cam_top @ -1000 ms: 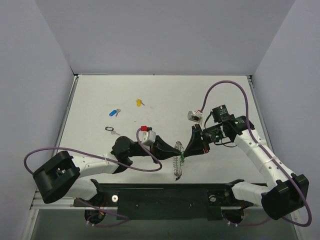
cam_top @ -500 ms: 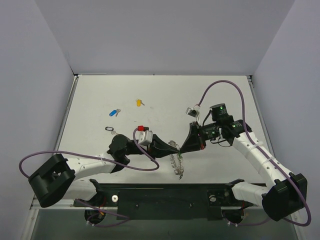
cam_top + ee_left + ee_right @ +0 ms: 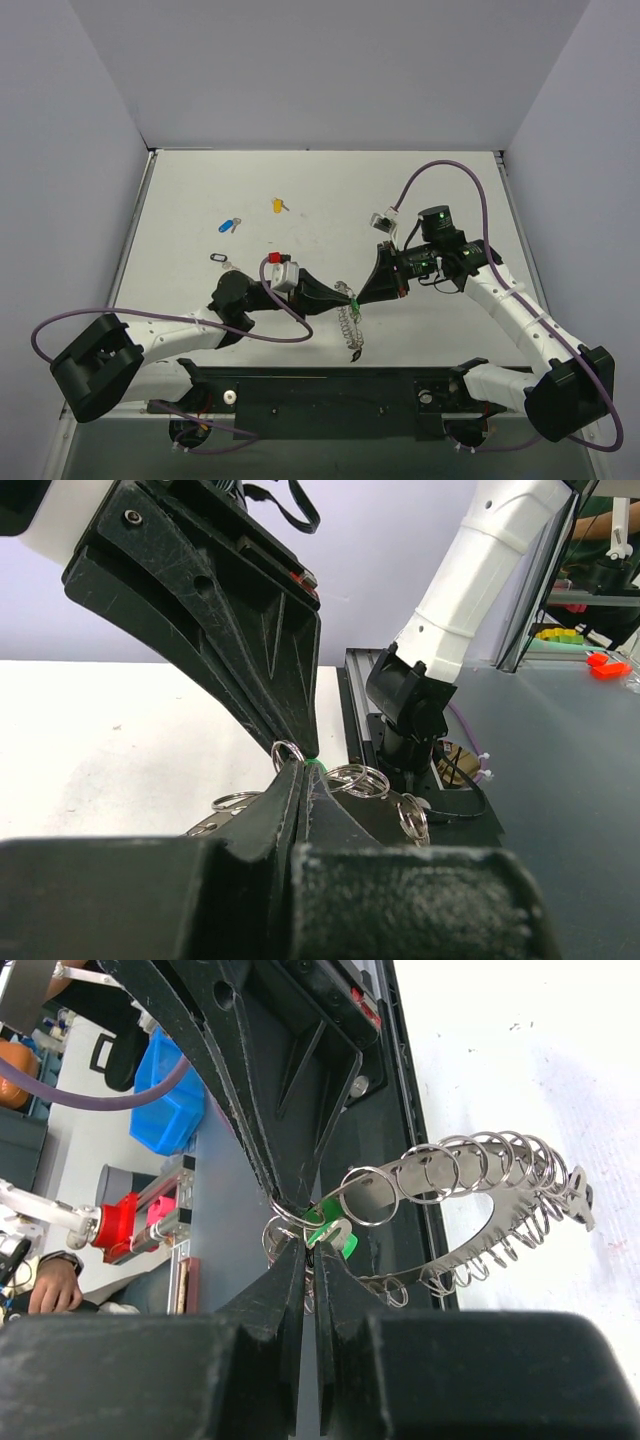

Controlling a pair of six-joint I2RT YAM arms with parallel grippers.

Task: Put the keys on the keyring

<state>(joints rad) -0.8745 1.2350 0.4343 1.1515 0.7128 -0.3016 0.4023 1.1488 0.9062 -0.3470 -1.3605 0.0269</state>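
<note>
The keyring (image 3: 351, 325), a flat silvery hoop edged with wire loops, hangs above the table between my two grippers. My left gripper (image 3: 343, 292) is shut on its upper edge; in the left wrist view its jaws (image 3: 300, 767) are pressed together among the loops. My right gripper (image 3: 362, 297) meets it tip to tip and is shut on the green-headed key (image 3: 330, 1232), held against a loop of the keyring (image 3: 450, 1260). A black-headed key (image 3: 219, 258), a blue-headed key (image 3: 229, 224) and a yellow-headed key (image 3: 278, 205) lie on the table to the far left.
The white table (image 3: 330, 190) is walled by grey panels at the back and sides. A black rail (image 3: 330, 385) with the arm bases runs along the near edge. Purple cables loop from both arms.
Both grippers have shifted a little left together, carrying the keyring with them. The left arm's elbow has swung further left. The loose keys have not moved.
</note>
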